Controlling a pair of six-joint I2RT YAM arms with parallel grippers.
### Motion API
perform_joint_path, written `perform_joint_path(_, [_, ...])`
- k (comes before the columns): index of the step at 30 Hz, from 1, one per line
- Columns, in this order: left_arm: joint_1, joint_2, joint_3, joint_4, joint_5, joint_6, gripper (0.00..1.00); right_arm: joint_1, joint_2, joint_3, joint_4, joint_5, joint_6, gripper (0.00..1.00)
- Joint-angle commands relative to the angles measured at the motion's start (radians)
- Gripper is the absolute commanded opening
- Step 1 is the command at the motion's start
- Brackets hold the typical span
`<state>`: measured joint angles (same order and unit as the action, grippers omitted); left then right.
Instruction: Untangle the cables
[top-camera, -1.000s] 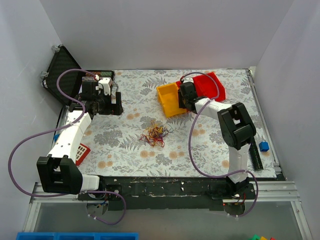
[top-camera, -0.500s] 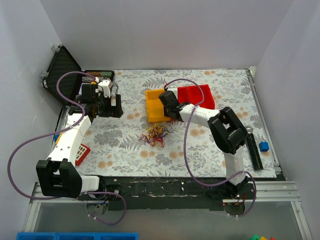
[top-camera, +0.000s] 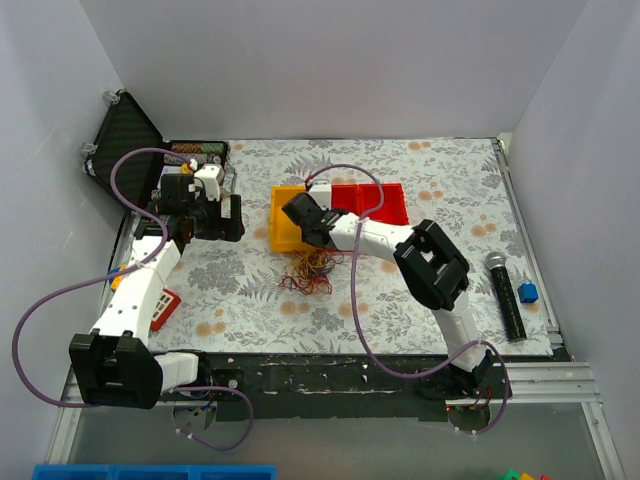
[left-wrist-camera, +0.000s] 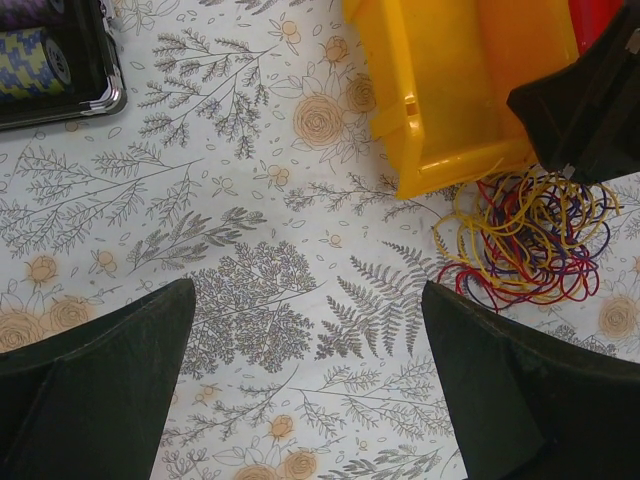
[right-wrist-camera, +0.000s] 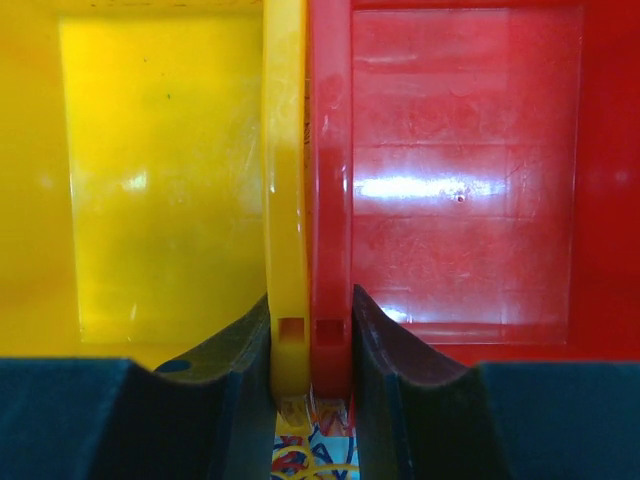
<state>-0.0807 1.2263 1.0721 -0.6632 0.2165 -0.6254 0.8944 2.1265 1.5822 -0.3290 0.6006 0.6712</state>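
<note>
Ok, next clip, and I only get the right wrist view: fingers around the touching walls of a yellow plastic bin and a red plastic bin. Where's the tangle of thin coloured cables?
Observer: The tangle of thin coloured cables lies on the floral tablecloth, just in front of the yellow plastic bin. Nothing is gripping it.
Operator: And the left gripper?
Observer: The left gripper is open, hovering over the cloth off to the tangle's left.
Operator: Anything else on the right side?
Observer: A black handheld microphone and a small blue block lie near the table's right edge.
</note>
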Motion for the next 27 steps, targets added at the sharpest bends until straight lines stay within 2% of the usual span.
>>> perform_joint_path(1, [-0.001,-0.045,-0.006,-0.016,-0.011,0.024,0.98,0.024,-0.029,0.024,-0.031,-0.016,0.105,0.43])
perform_joint_path(5, [-0.001,-0.051,-0.009,-0.019,-0.006,0.024,0.98,0.037,-0.181,-0.114,0.008,0.014,0.108,0.64])
perform_joint_path(7, [-0.001,-0.054,-0.011,-0.021,-0.005,0.023,0.98,0.052,-0.271,-0.216,0.062,0.018,0.103,0.68])
perform_joint_path(12, [-0.001,-0.062,-0.029,-0.026,0.001,0.035,0.98,0.103,-0.456,-0.477,0.208,0.021,0.071,0.72])
perform_joint_path(16, [-0.001,-0.065,-0.035,-0.030,-0.006,0.039,0.98,0.142,-0.476,-0.547,0.200,0.010,0.059,0.72])
perform_joint_path(20, [-0.001,-0.065,-0.029,-0.032,-0.009,0.039,0.98,0.163,-0.444,-0.579,0.274,-0.053,0.044,0.72])
perform_joint_path(22, [0.001,-0.064,-0.026,-0.033,-0.009,0.035,0.98,0.164,-0.406,-0.556,0.286,-0.062,0.036,0.70])
perform_joint_path(24, [0.001,-0.062,-0.023,-0.033,-0.009,0.032,0.98,0.166,-0.370,-0.519,0.269,-0.071,0.025,0.62])
perform_joint_path(27, [-0.001,-0.053,-0.018,-0.033,-0.006,0.027,0.98,0.184,-0.362,-0.524,0.245,-0.096,0.021,0.41])
